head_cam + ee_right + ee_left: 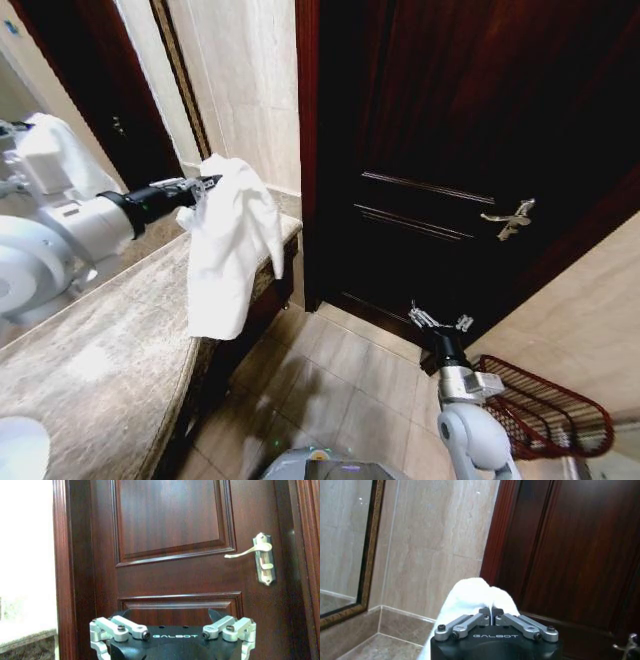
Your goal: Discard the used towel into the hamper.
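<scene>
i hold towel (232, 245) pinched in left gripper (203, 187), carry step; hamper (545, 408) at 4 o'clock; right gripper (440, 321) spread, idle; next needs swing across.

The mottled brown-grey marble tabletop (90, 380) ran along the wall toward the corner, a round white object (20, 447) resting on its near end. Beyond its edge, a dark red-brown openwork wire hamper (545, 410) sat on the beige tiled floor (330, 385).

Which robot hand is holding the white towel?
The left hand, up over the stone counter, is pinched shut on the white towel. The right hand is open and empty, low beside the hamper.
</scene>
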Tool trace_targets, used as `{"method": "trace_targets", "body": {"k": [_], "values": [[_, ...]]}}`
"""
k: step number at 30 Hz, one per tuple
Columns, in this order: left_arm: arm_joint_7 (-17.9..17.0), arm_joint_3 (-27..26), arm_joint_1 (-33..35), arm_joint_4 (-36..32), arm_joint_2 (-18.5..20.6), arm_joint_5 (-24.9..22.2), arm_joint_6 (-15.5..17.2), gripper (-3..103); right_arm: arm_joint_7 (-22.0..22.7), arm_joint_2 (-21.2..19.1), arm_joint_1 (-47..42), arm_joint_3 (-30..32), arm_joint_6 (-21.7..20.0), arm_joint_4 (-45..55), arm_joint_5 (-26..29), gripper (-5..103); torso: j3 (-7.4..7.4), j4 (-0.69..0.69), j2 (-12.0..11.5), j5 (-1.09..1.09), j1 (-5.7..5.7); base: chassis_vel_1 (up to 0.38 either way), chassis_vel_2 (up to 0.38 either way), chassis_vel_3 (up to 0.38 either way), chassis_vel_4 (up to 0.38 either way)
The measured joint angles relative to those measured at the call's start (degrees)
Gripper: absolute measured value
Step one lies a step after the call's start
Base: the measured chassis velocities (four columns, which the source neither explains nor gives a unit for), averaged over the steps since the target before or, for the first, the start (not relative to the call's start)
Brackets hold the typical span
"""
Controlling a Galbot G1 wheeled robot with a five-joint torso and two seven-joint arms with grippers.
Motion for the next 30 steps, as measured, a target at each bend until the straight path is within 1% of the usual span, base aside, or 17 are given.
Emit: {"method": "trace_targets", "body": {"k": [1,2,6,7,10,16,30], "values": [[-0.1,0.0,0.3,-0.5,-0.3,0.2,-0.7,1,0.0,0.0,0.0,0.0,0.1,0.0,0.1,100,0.00,0.00,0.0,0.00,0.00,0.000,0.000,0.000,0.000],[-0.1,0.0,0.3,-0.5,-0.3,0.2,-0.7,1,0.0,0.0,0.0,0.0,0.1,0.0,0.1,100,0.00,0.00,0.0,0.00,0.00,0.000,0.000,0.000,0.000],[1.1,2.5,-0.2,-1.2,-0.6,3.5,-2.7,1,0.4,-0.3,-0.3,0.3,0.6,0.2,0.3,100,0.00,0.00,0.0,0.00,0.00,0.000,0.000,0.000,0.000],[1.1,2.5,-0.2,-1.2,-0.6,3.5,-2.7,1,0.4,-0.3,-0.3,0.3,0.6,0.2,0.3,100,0.00,0.00,0.0,0.00,0.00,0.000,0.000,0.000,0.000],[2.6,3.6,-0.9,-0.5,-0.1,5.0,-2.4,1,0.5,-0.3,-0.7,0.9,1.9,0.2,0.5,100,0.00,-0.01,0.0,0.00,0.00,0.000,0.000,0.000,0.000],[4.6,4.5,-1.4,0.2,0.3,7.4,-1.6,1,0.5,-0.2,-0.9,1.1,2.4,0.4,0.6,100,0.00,0.00,0.0,0.00,0.00,0.000,0.000,0.000,0.000],[6.8,4.8,-1.7,0.6,0.2,8.5,-1.0,1,0.6,0.2,-1.4,1.3,2.6,1.0,0.2,100,0.00,0.00,0.0,0.00,0.00,-0.036,-0.035,-0.034,-0.035]]}}
